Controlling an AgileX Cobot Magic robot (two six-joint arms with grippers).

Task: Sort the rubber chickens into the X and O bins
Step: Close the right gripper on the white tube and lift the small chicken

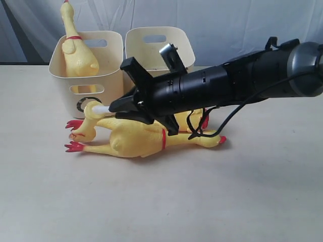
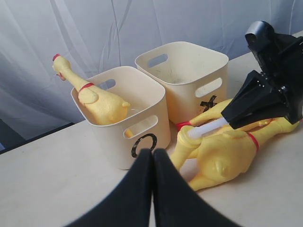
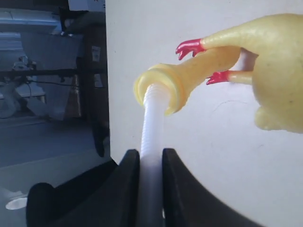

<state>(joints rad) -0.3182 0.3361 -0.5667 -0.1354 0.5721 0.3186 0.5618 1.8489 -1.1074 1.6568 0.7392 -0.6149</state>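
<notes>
One rubber chicken (image 1: 78,53) (image 2: 102,101) stands head-up in the O bin (image 1: 63,75) (image 2: 118,132). Beside it is the X bin (image 1: 184,50) (image 2: 189,90), which looks empty. Two more chickens lie on the table in front of the bins. The front one (image 1: 133,141) (image 2: 227,156) is in full view; the rear one (image 1: 199,118) (image 2: 215,111) is largely hidden by my right arm. My right gripper (image 1: 115,108) (image 3: 150,161) reaches across and is shut on a white tube (image 1: 101,109) (image 3: 151,118) stuck in the flared end of a separate yellow piece. My left gripper (image 2: 152,158) is shut and empty, short of the O bin.
The cream table (image 1: 161,201) runs wide in front of the chickens. A pale curtain (image 1: 227,25) hangs behind the bins. A black cable (image 1: 227,116) loops down from my right arm over the lying chickens.
</notes>
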